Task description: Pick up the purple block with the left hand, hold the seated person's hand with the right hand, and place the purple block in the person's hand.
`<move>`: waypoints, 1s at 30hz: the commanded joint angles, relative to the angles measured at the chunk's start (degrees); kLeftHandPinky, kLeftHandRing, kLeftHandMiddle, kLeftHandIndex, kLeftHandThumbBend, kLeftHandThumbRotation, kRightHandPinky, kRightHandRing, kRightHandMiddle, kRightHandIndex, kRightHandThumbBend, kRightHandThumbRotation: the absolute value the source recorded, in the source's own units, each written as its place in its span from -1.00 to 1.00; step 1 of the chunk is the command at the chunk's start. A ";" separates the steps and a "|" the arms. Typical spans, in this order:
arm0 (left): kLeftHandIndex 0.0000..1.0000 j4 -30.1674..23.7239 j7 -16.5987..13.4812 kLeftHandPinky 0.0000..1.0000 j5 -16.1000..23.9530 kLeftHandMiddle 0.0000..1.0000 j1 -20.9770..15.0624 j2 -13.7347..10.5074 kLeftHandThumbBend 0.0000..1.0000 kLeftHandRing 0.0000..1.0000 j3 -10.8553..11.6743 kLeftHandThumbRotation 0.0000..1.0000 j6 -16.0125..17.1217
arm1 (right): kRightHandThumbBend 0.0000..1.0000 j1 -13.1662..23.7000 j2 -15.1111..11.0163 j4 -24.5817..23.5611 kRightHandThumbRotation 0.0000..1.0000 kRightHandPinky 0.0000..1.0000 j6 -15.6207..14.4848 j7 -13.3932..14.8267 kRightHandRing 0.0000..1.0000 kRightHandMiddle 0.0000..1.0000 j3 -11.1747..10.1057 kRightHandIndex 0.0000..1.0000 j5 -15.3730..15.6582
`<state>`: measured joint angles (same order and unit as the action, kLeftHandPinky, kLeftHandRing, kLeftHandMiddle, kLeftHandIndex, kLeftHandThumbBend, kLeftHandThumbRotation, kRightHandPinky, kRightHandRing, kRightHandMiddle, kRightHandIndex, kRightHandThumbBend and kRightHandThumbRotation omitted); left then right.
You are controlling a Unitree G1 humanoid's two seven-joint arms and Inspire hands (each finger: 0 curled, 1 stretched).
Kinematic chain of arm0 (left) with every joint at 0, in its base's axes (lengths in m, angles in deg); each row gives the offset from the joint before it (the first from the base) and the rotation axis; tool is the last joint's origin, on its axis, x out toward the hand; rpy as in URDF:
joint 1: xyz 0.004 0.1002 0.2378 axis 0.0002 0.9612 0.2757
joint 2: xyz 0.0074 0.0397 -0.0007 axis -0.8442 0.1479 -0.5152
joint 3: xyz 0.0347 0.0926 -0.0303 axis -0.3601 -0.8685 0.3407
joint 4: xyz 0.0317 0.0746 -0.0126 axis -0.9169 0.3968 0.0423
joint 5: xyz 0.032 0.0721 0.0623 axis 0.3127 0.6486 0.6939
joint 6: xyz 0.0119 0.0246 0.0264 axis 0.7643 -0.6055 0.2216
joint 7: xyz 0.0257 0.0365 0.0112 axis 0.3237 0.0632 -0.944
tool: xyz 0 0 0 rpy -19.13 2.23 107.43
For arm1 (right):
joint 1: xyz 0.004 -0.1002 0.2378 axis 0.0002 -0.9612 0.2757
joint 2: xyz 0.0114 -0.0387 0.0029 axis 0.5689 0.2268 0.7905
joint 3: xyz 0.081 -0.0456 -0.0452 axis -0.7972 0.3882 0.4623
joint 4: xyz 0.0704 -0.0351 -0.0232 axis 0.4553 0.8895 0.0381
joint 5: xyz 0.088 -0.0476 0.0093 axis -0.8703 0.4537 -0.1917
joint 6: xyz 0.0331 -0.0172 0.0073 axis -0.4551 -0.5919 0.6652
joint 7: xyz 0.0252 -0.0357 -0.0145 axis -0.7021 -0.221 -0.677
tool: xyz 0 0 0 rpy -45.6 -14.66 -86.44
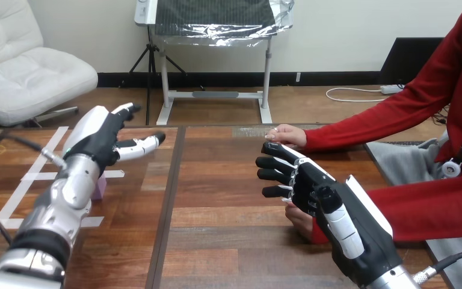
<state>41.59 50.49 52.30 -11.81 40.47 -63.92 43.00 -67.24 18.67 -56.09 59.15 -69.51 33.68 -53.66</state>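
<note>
Step in hand: the reach for the purple block (pixel 98 188); it is not yet picked up, as I judge it.
Left hand (pixel 99 141): raised over the table (pixel 216 229), fingers (pixel 144 144) straight and spread, gripping nothing.
Purple block: on the table, below and behind the left fingertips, beside the left wrist, half hidden by it.
Right hand (pixel 313 183): fingers loosely bent, nothing between them.
Person's nearer hand (pixel 299 218): under the right palm, behind its fingertips; whether they touch I cannot tell.
Person's farther hand (pixel 287 135): fingers curled, just beyond the right fingertips.
Next move calls for: drawing the left fingers back and down over the block, then closing round it.
Count: one purple block; two robot hands; two person's hands.
</note>
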 commanded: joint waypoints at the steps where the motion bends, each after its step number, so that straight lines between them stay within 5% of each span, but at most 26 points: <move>1: 0.75 3.31 -4.50 0.68 6.25 0.73 -11.45 -3.08 0.21 0.72 -6.20 0.17 -2.40 | 0.80 2.66 -0.11 -3.06 1.00 0.54 2.15 0.05 0.70 0.72 -1.08 0.77 -0.81; 16: 0.70 6.87 -5.32 0.74 10.13 0.72 -14.21 -2.53 0.29 0.72 -9.55 0.08 -9.17 | 0.81 2.42 0.10 -3.19 1.00 0.51 2.16 0.39 0.68 0.71 -0.81 0.77 -0.25; 30: 0.75 9.22 -4.79 0.81 16.00 0.78 -15.50 -1.63 0.35 0.78 -16.55 0.25 -18.36 | 0.81 2.14 0.02 -3.26 1.00 0.51 2.48 0.42 0.67 0.70 -0.72 0.76 -0.02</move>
<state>50.40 47.02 66.42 -21.46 40.01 -77.81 26.53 -67.24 18.71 -56.10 59.76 -69.51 33.68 -53.65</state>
